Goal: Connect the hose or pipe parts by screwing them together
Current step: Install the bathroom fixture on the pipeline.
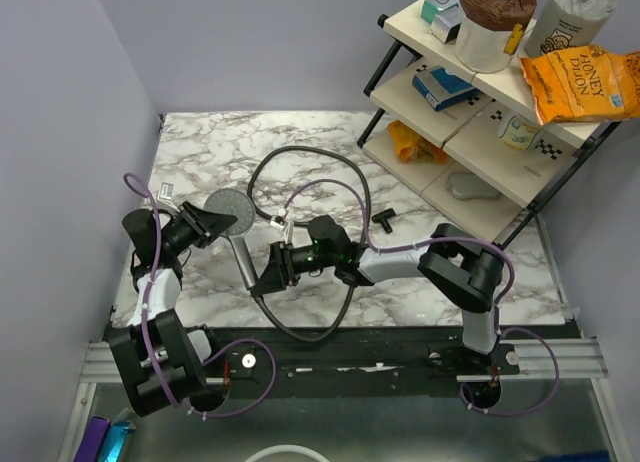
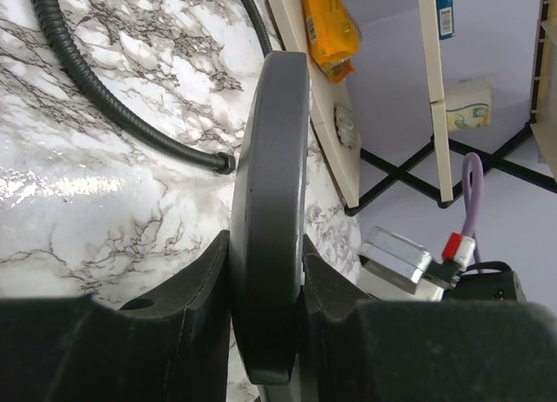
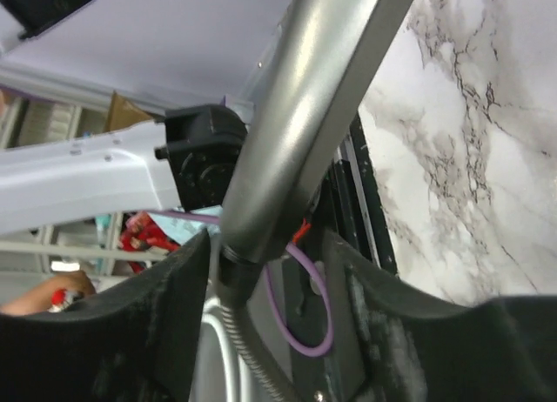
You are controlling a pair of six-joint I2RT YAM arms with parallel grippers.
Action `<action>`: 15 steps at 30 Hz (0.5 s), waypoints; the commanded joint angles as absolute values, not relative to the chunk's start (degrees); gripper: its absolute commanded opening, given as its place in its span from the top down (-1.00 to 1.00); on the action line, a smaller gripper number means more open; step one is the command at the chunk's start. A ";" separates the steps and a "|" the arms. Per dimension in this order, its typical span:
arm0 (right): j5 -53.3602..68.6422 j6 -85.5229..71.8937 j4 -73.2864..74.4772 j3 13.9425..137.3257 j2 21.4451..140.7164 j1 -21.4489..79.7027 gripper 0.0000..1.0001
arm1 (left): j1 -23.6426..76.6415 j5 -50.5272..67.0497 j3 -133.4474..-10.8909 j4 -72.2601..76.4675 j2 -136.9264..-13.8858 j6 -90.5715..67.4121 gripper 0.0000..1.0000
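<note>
Left of centre, the rigid, smooth shower head [image 1: 232, 214] is clamped by the left gripper [image 1: 204, 223]; the right gripper [image 1: 271, 271] is seen open around its handle end, where the limp hose [image 1: 310, 150] should be gripped.

The only readable text is "HONEY DIJON", on the orange snack bag [image 1: 580, 82] on the top tier of the shelf [image 1: 470, 132] at far right. Other labels there are too small.

Shelf rack [image 1: 408, 24] (orange snack bag [image 1: 580, 82] on top)
</note>
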State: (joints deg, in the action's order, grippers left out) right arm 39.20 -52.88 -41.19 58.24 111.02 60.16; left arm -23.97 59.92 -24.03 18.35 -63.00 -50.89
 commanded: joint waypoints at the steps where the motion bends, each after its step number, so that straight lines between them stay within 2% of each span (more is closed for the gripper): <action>1: 34.66 -47.57 -34.94 57.91 108.20 59.86 -0.58 | -23.99 60.65 -23.99 18.73 -61.26 -53.53 1.00; 2: 32.37 -44.85 -24.10 59.83 106.71 59.77 -0.62 | -24.08 60.30 -24.08 18.02 -61.17 -52.57 1.00; 5: 21.56 -34.30 -6.58 63.27 101.18 59.85 -0.71 | -24.70 58.54 -24.52 15.30 -60.21 -50.37 1.00; 11: 10.12 -25.76 6.56 67.49 90.54 61.52 -0.80 | -25.40 54.15 -26.45 7.13 -58.98 -44.92 1.00; 15: 1.78 -19.53 16.15 74.60 91.57 66.35 -0.78 | -25.66 49.41 -27.94 1.69 -57.83 -41.93 1.00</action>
